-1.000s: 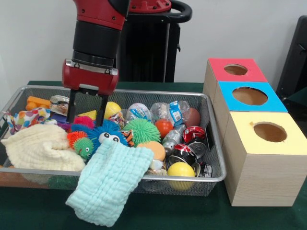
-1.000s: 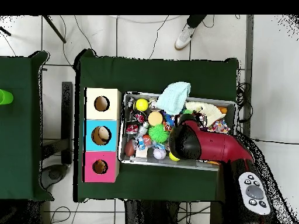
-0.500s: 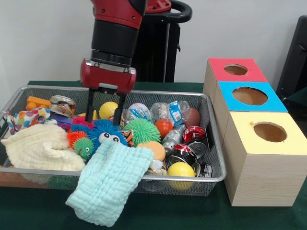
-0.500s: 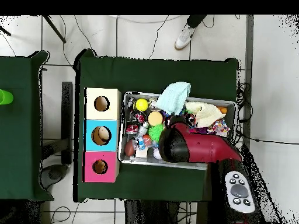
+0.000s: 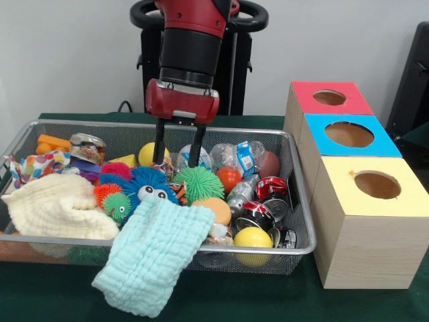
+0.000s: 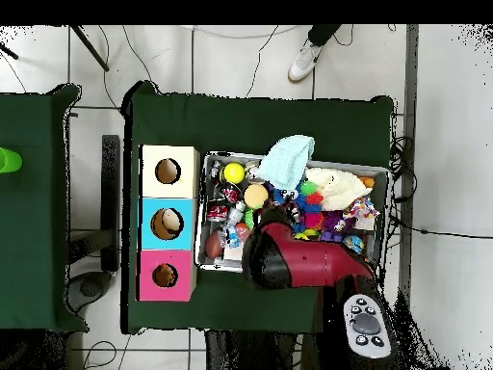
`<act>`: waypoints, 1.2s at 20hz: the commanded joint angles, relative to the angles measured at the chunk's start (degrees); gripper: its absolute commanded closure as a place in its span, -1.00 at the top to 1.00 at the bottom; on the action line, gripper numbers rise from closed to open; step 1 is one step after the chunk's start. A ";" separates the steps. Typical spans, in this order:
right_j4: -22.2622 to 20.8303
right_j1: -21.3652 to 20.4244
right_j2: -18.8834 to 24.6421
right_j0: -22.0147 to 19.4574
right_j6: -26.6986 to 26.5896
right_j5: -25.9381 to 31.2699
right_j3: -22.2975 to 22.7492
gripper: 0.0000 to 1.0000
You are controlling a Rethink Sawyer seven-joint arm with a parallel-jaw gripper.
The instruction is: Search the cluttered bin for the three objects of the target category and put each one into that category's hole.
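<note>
Red hand point(image 5: 177, 154) hung open and empty over the wire mesh bin point(image 5: 295, 201), green spiky ball point(image 5: 198, 182) just below-right of its fingertips.

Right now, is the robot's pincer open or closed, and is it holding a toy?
Pincer: open, holding nothing, hanging over the toys in the wire bin.

A robotics lab: tiled floor point(image 6: 241, 58) with cables point(image 6: 404, 164), cloth-covered table point(image 6: 260, 120).

A green table point(image 5: 221, 122) carries a wire bin point(image 5: 295, 201) and three boxes point(image 5: 362, 221).
</note>
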 commanded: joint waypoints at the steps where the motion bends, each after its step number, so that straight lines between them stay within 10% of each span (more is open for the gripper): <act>1: -3.76 1.75 0.95 -3.72 10.75 -7.64 7.14 1.00; 8: -3.44 4.85 2.18 -6.76 10.54 -9.39 6.68 1.00; 24: 0.19 5.30 -3.43 0.89 9.77 -8.45 4.25 1.00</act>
